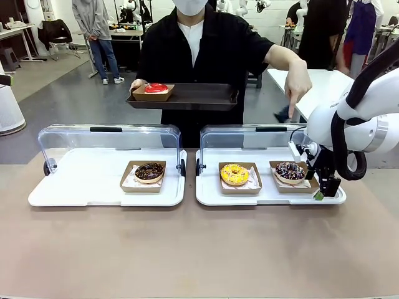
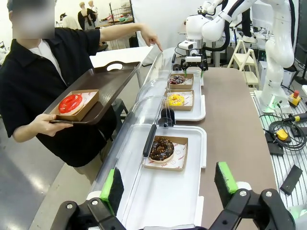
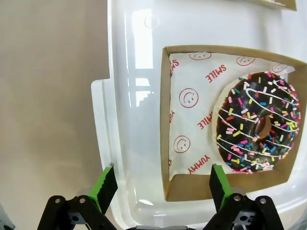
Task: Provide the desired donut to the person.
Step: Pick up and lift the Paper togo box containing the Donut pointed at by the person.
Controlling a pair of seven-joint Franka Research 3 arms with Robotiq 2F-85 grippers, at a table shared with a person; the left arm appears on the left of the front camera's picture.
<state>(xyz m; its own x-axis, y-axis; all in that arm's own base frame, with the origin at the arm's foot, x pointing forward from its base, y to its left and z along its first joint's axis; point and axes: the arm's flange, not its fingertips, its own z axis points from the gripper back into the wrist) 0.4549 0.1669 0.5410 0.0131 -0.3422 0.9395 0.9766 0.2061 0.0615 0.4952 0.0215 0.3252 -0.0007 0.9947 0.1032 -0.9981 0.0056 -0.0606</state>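
Right fingers, spread, hang over the corner of the box, cut off at 3 o'clock, holding the sprinkled donut. Left fingers spread too. Person's hand points downward.

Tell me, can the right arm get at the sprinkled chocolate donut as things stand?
Probably yes: the clear lid is swung back, and the open right tool hangs above the box holding the sprinkled donut, nothing between.

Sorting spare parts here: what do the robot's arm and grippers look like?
The right arm is glossy white with rounded joints and a black cable looping beside its wrist. The right gripper and left gripper are black linkage frames with silver bolts, each finger tipped by a bright green pad.
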